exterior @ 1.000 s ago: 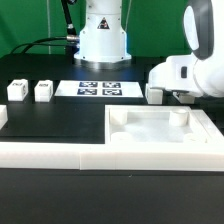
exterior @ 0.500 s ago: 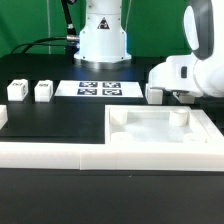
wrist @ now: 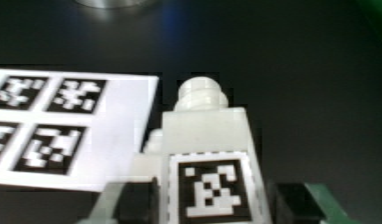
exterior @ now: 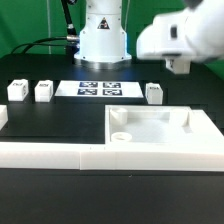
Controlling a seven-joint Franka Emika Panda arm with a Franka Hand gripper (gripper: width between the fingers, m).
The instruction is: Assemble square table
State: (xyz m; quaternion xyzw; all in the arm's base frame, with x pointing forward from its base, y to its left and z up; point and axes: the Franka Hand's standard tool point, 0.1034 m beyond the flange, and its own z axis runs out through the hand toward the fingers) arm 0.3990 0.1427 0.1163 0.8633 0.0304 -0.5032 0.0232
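Note:
In the wrist view a white leg block (wrist: 209, 135) with a black-and-white tag sits between my dark fingers (wrist: 138, 205). My gripper (wrist: 220, 206) is shut on it, the peg end pointing away. In the exterior view the gripper (exterior: 178, 66) hangs blurred above the table, behind the square slab (exterior: 160, 128), and the held leg is hard to make out there. Another leg (exterior: 153, 93) stands on the table below it, to the exterior view's left. Two more legs (exterior: 16, 90) (exterior: 43, 91) stand at the far left. A round hole (exterior: 120, 135) shows in the slab's near corner.
The marker board (exterior: 98, 88) (wrist: 63, 120) lies between the left legs and the leg by the slab. A long low white rail (exterior: 50, 152) runs along the front and meets the slab. The robot base (exterior: 103, 35) stands at the back.
The arm has risen from table level and shifted a little to the exterior view's left, uncovering the leg beside the marker board. Nothing else on the table has moved.

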